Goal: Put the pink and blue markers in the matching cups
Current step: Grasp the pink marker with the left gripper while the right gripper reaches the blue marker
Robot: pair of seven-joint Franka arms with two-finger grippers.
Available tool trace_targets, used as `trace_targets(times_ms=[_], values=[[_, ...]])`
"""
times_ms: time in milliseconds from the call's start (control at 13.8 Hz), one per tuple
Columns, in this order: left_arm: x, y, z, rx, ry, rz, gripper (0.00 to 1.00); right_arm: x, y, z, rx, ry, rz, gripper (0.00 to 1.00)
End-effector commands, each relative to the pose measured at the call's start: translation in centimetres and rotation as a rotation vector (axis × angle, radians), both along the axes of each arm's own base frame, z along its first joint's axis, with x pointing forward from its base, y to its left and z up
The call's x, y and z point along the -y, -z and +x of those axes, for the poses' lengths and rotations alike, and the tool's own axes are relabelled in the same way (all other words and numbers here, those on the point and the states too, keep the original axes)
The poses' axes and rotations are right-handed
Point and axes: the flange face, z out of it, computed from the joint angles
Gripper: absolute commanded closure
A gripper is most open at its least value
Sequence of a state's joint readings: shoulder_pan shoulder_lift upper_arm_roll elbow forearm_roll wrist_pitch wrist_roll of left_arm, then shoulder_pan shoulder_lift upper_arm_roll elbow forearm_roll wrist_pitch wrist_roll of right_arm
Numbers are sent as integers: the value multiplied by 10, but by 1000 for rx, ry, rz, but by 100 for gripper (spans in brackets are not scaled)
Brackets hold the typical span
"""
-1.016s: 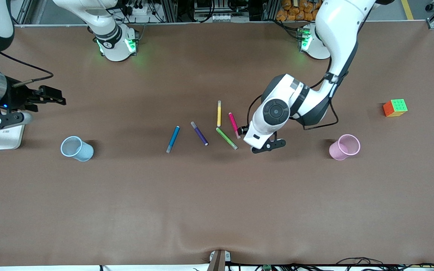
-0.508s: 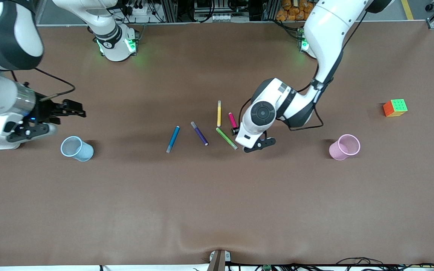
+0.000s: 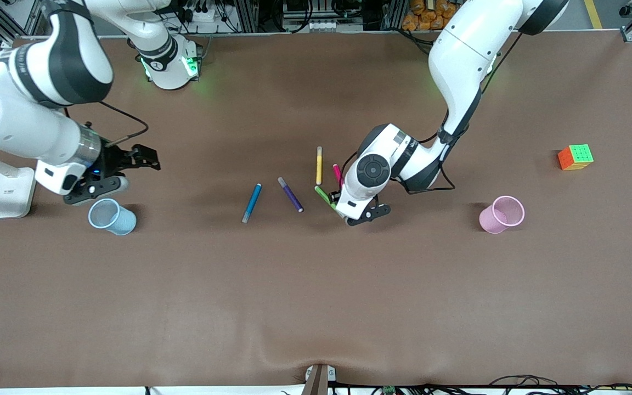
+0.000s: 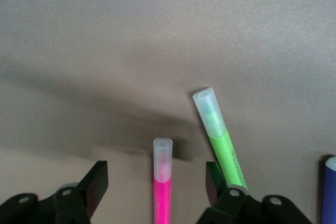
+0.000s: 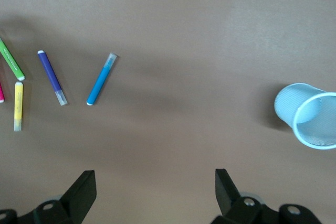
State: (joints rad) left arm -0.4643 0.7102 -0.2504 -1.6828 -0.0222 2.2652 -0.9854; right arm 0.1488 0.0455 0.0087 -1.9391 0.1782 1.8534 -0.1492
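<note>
The pink marker (image 3: pixel 337 174) lies among the pens at mid-table, partly hidden under my left hand. In the left wrist view the pink marker (image 4: pixel 163 198) lies between the open fingers of my left gripper (image 4: pixel 156 183), untouched. My left gripper (image 3: pixel 339 196) is low over it. The blue marker (image 3: pixel 252 202) lies on the table toward the right arm's end and also shows in the right wrist view (image 5: pixel 101 80). My right gripper (image 3: pixel 148 156) is open and empty, over the table beside the pale blue cup (image 3: pixel 111 216). The pink cup (image 3: pixel 501 214) stands toward the left arm's end.
A green pen (image 3: pixel 322 193) lies right beside the pink marker and close to one left finger (image 4: pixel 212 182). A yellow pen (image 3: pixel 319 164) and a purple pen (image 3: pixel 290 194) lie nearby. A colour cube (image 3: pixel 575 157) and a white stand (image 3: pixel 10 192) sit near the table's ends.
My left gripper has moved toward the right arm's end and now straddles the pink marker. My right arm has swung in from the table's end, past the blue cup.
</note>
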Motion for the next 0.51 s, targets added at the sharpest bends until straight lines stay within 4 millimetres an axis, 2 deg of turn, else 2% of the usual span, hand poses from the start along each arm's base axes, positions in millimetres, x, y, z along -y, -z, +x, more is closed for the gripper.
trace_targets(times_ms=[0,145,290,435], values=[[7,0,-3,18,1,7,33,-31,5,-17,15,66,1,0],[8,6,-4,11,1,8,33,-54,11,-22,29,87,-8,0],[9,8,-4,17,-1,2,34,-66,20,-25,46,78,-9,0],[11,13,-6,16,2,2,42,-71,25,-26,53,81,-10,0]])
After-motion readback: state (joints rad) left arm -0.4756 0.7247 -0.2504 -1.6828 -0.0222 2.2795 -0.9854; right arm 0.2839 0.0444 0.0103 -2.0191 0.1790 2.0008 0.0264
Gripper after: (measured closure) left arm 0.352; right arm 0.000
